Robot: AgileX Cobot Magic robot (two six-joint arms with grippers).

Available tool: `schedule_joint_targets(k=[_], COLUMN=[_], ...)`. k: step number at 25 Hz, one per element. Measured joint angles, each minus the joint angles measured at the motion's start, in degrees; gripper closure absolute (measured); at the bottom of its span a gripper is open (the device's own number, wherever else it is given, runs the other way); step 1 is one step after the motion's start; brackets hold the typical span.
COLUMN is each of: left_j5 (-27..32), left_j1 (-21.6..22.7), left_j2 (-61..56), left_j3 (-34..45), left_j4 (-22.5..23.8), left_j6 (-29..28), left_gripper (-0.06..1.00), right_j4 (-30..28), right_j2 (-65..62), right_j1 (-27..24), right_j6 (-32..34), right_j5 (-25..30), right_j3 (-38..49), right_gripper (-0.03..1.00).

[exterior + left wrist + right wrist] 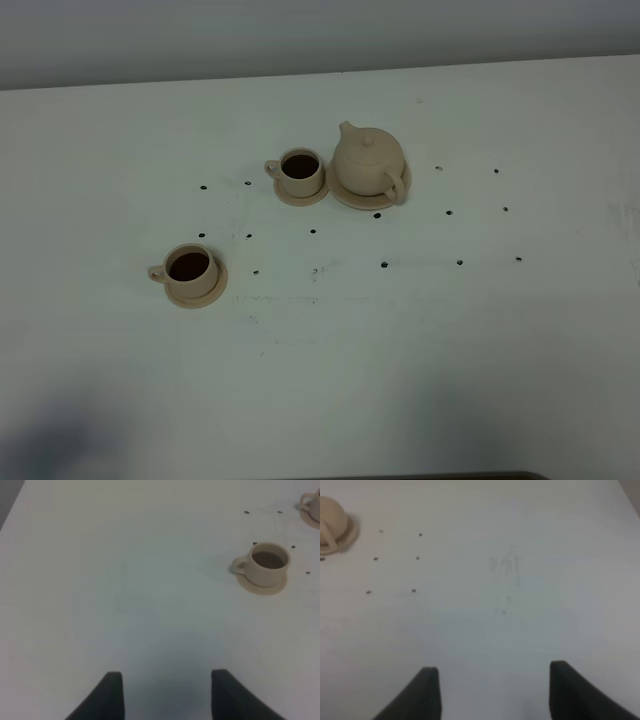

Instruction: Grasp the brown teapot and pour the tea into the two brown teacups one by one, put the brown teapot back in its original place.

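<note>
Centrally on the white worktop [480, 340], the brown teapot [367, 157] looks rigid, glazed, fragile; grip its loop handle [394, 186]. Left claw [165, 690] and right claw [490, 692] both gape empty.

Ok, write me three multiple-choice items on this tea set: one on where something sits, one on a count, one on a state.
1. Where does the brown teapot sit?
A. On its wide saucer, beside the far teacup
B. On the bare table, beside the near teacup
C. Held in the air

2. How many teacups stand on saucers?
A. One
B. Two
C. Three

3. What state are the cups in?
A. Both empty
B. One tipped over
C. Both upright, dark liquid inside

Answers:
1 A: the exterior view shows the pot resting on the wide saucer, right next to the far cup.
2 B: the far teacup and the near teacup are the only cups, each on a small saucer.
3 C: both stand upright with dark interiors; each end effector, left and right, is open and holds nothing.
</note>
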Motion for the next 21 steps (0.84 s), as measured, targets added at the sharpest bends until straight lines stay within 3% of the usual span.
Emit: schedule_joint_targets(k=[21], left_j5=[0.0], left_j1=[0.0], left_j2=[0.0], left_j3=[0.0], left_j4=[0.0], left_j6=[0.0], left_gripper=[0.51], right_j4=[0.0], right_j2=[0.0], right_j1=[0.1], right_j6=[0.1], right_j5=[0.0], right_j3=[0.0], right_gripper=[0.5])
